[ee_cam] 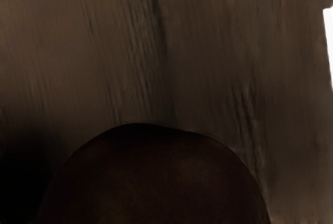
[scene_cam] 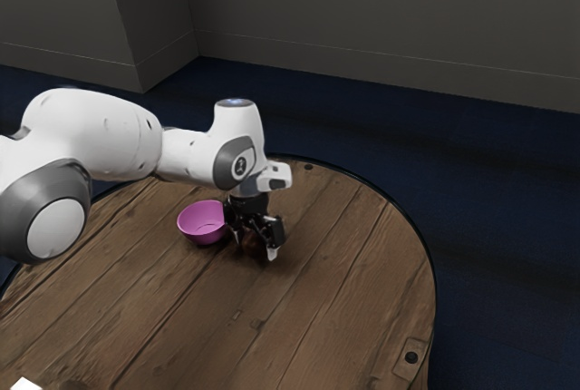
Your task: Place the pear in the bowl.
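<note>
The pear [ee_cam: 156, 179] lies right at the end effector [scene_cam: 256, 244], low down and just under the hand, a dark brown rounded form in shadow; its long axis cannot be made out, nor whether it rests on the wood or hangs slightly above it. Whether the end effector is clamped on the pear or merely placed around it cannot be told. The pink bowl [scene_cam: 196, 237] stands upright just beside it, toward the exterior view's left and a little to the far side; there is one arm [scene_cam: 187, 155], so no choice of side arises.

The step in hand seems to be taking hold of the pear; once the grip is sure, the next move would be a lift clear of the bowl's rim, a short carry to the exterior view's left, and a low release. So close to the bowl, a sideways move made too low could knock the rim; a loose hold could let the rounded fruit roll.

The surface [scene_cam: 340, 304] is round and wooden, its planks running aslant, with a dark edge and a fitting [scene_cam: 411, 356] at the near right; beyond it spread a dark blue floor [scene_cam: 507, 218] and plain grey walls [scene_cam: 381, 18], meeting in a corner at the far left.
</note>
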Controlling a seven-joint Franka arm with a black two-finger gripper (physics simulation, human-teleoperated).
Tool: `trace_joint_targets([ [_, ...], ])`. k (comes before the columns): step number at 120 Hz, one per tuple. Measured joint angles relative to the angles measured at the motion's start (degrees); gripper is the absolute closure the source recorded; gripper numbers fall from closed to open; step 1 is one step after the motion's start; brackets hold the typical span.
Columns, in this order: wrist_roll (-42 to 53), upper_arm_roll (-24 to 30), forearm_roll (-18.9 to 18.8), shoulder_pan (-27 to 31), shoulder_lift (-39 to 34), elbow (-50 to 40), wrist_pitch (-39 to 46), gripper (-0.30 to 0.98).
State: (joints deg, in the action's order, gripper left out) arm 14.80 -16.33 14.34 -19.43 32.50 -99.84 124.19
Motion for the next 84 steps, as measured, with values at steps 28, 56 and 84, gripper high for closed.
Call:
trace_joint_targets([
  [28,2.9,0.0,0.6,0.0,0.0,-0.6,3.6,0.18],
  [56,4.3,-1.6,-0.4,-0.1,-4.0,-0.4,3.5,0.36],
  [84,4.9,-11.3,-3.9,0.1,-7.7,-0.7,-1.6,0.39],
])
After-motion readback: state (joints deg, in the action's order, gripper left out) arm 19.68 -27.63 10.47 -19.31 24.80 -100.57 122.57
